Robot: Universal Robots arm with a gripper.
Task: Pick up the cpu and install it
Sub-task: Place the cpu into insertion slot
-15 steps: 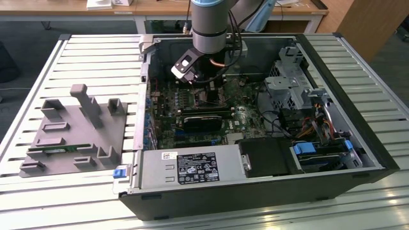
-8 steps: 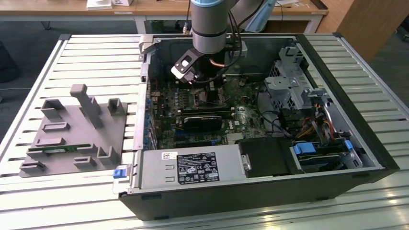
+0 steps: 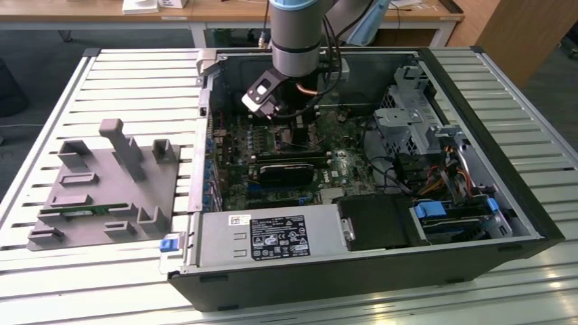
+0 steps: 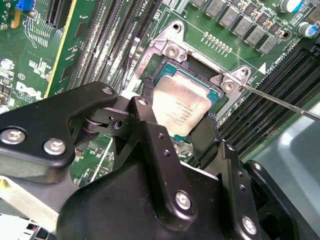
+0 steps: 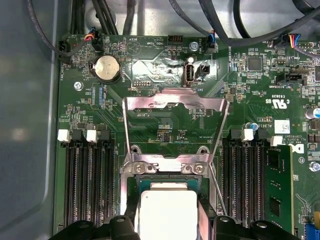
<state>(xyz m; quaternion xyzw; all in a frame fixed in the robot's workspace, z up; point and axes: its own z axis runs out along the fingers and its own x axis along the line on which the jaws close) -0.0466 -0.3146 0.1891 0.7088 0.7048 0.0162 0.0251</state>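
We see the end effector (image 4: 176, 117) clamped on the cpu (image 4: 181, 104) by two opposite edges, holding it at the open socket (image 4: 192, 67).

Mid-frame, a shiny steel load plate (image 5: 175, 106) stands flipped open on the green motherboard (image 5: 240, 92), with black memory slots (image 5: 85, 185) flanking it. At the frame's edge the black gripper (image 5: 167, 225) clasps a pale silver square cpu (image 5: 167, 207) over the socket (image 5: 150, 169).

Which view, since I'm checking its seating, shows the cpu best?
The second wrist view: the cpu shows nearly whole, between the jaws over the socket. The first wrist view crops it; in the exterior view the arm blocks it.
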